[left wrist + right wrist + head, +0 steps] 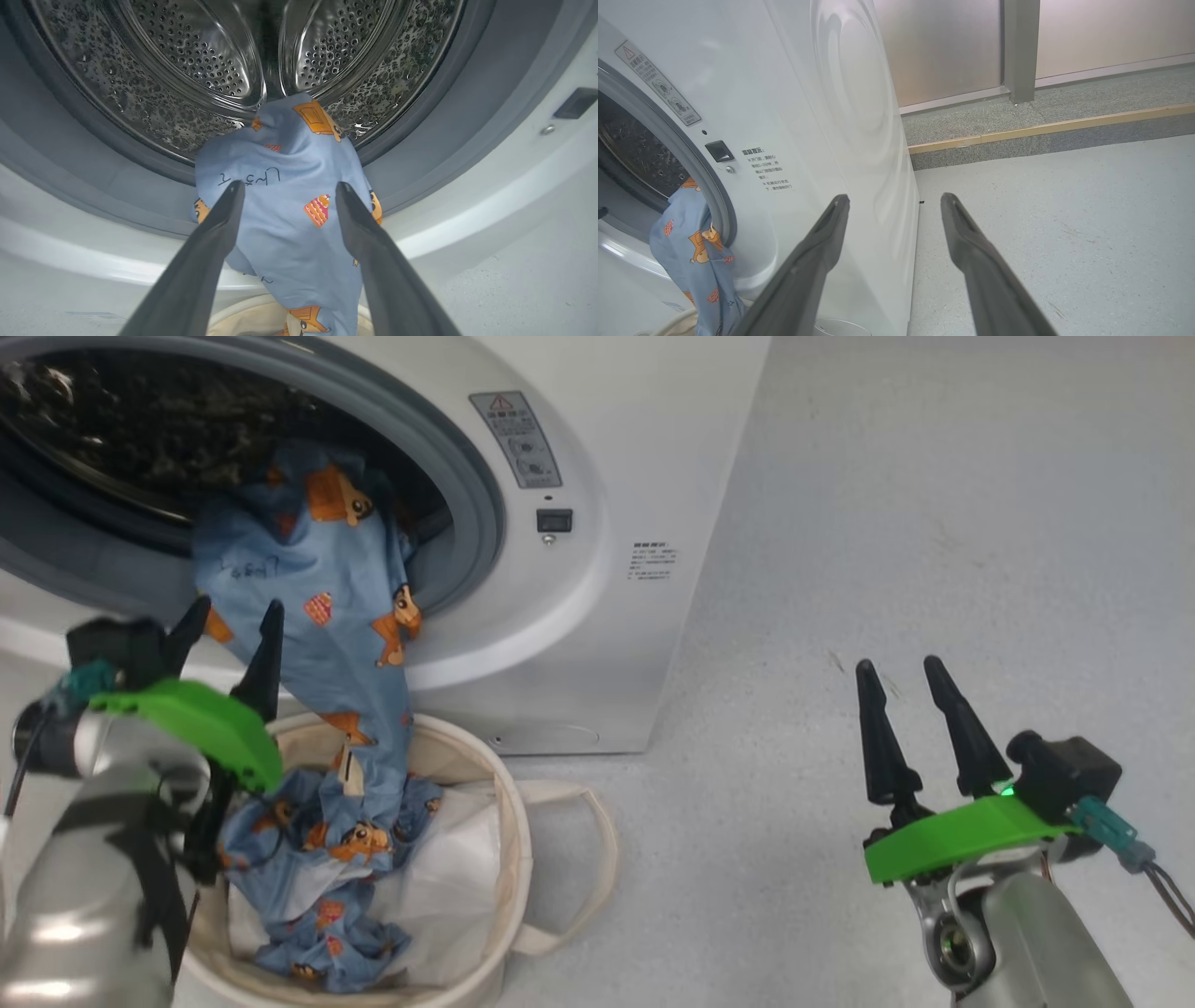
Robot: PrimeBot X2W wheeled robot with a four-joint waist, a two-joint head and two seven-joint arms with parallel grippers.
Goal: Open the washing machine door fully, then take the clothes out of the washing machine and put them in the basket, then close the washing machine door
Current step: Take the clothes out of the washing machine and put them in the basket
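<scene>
Pale grey speckled floor (887,523) runs under everything, with a frosted wall panel (948,46) and a wooden edging strip (1041,126) at the far side in the right wrist view. Left end effector (236,607) is released, its two dark fingers spread wide and pointed at the mouth of the washing machine (597,616); nothing is clamped between them; in the left wrist view the clothes (317,569) show in the gap between the fingers, and whether the fingers touch the fabric cannot be told. Right end effector (898,665) is likewise released and empty, hovering over bare floor to the right of the washer, well apart from the fabric. The clothes, light blue with orange-brown bears, hang out of the steel drum (187,70), over the grey rubber ring (481,495) and down the white front; their lower part lies bunched in the basket (521,831), on a plain white sheet (448,859). The basket stands on the floor just in front of the washer, below the opening; a warning label (516,439) sits right of the ring.
</scene>
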